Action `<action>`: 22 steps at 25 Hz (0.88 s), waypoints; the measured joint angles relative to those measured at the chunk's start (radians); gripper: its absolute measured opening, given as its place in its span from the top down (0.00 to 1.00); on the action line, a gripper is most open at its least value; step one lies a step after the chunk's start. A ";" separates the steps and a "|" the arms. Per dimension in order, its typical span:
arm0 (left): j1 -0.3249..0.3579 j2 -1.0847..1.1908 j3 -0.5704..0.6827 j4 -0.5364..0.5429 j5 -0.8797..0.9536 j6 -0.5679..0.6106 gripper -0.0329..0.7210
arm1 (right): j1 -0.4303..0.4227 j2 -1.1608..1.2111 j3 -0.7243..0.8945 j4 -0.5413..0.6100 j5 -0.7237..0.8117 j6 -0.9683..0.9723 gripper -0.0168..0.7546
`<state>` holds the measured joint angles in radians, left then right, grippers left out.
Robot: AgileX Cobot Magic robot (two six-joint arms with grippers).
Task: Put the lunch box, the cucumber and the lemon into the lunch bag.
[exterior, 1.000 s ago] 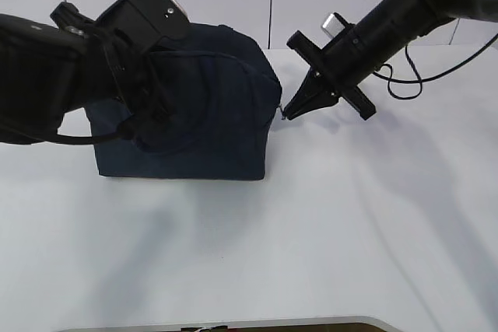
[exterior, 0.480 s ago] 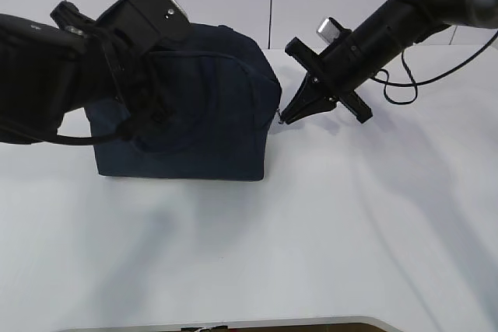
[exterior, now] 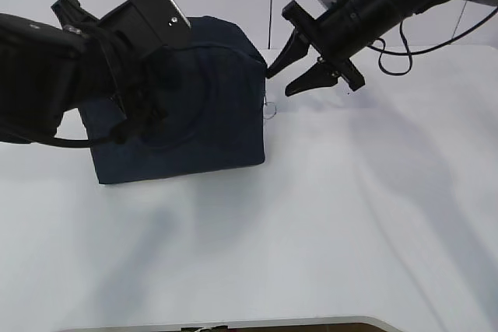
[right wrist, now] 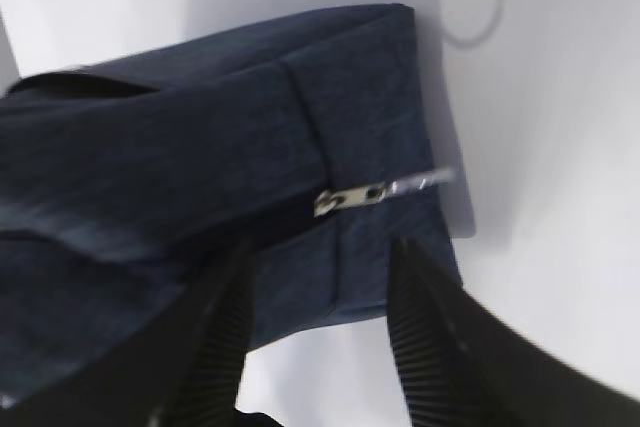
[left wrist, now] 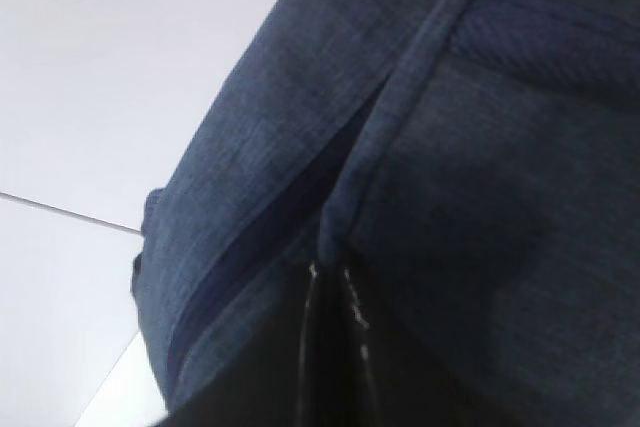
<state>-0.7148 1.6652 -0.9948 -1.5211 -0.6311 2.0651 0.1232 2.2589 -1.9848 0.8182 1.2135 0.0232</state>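
Observation:
The dark navy lunch bag (exterior: 210,106) stands on the white table, left of centre. My left gripper (exterior: 146,113) presses against its front and is shut on a fold of the bag's fabric (left wrist: 335,237). My right gripper (exterior: 280,83) hovers open just off the bag's upper right corner, with nothing between its fingers (right wrist: 415,327). Below it the silver zipper slider (right wrist: 345,197) sits at the end of the bag (right wrist: 200,167), and the ring pull (exterior: 268,108) hangs loose. The lunch box, the cucumber and the lemon are out of view.
White table (exterior: 350,215) stretches in front of and to the right of the bag. A black cable (exterior: 405,48) trails behind the right arm. A white wall lies close behind the bag.
My right gripper has opened, let go of the zipper's ring pull and lifted up and slightly left. The ring now dangles at the bag's corner. The bag's right side has shifted a little.

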 joint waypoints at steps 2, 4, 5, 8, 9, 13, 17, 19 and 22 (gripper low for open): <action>0.000 -0.002 0.000 0.000 -0.002 0.002 0.97 | 0.000 0.000 -0.035 0.004 0.000 0.000 0.48; 0.000 -0.002 0.000 0.000 -0.002 0.002 0.97 | 0.000 0.000 -0.060 0.008 0.001 0.000 0.46; 0.000 -0.002 0.000 0.000 -0.002 0.002 0.97 | 0.000 0.000 -0.072 0.009 0.001 0.000 0.46; 0.000 -0.002 0.000 0.000 -0.002 0.002 0.97 | 0.000 0.000 -0.098 0.010 0.004 0.000 0.46; 0.000 -0.002 0.000 0.000 -0.002 0.002 0.97 | 0.000 0.000 -0.100 0.010 0.004 0.000 0.46; 0.000 -0.002 0.000 0.000 -0.002 0.002 0.97 | 0.000 -0.014 -0.100 -0.002 0.004 0.000 0.45; 0.000 -0.008 0.000 0.000 -0.002 0.004 0.87 | 0.000 -0.047 -0.100 -0.061 0.006 0.000 0.45; 0.000 -0.017 0.000 -0.002 -0.004 0.005 0.75 | 0.000 -0.059 -0.100 -0.091 0.008 0.000 0.45; 0.000 -0.040 0.000 -0.018 -0.008 0.005 0.53 | 0.000 -0.071 -0.100 -0.115 0.008 0.000 0.45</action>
<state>-0.7148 1.6253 -0.9948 -1.5396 -0.6391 2.0697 0.1232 2.1882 -2.0852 0.7032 1.2218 0.0232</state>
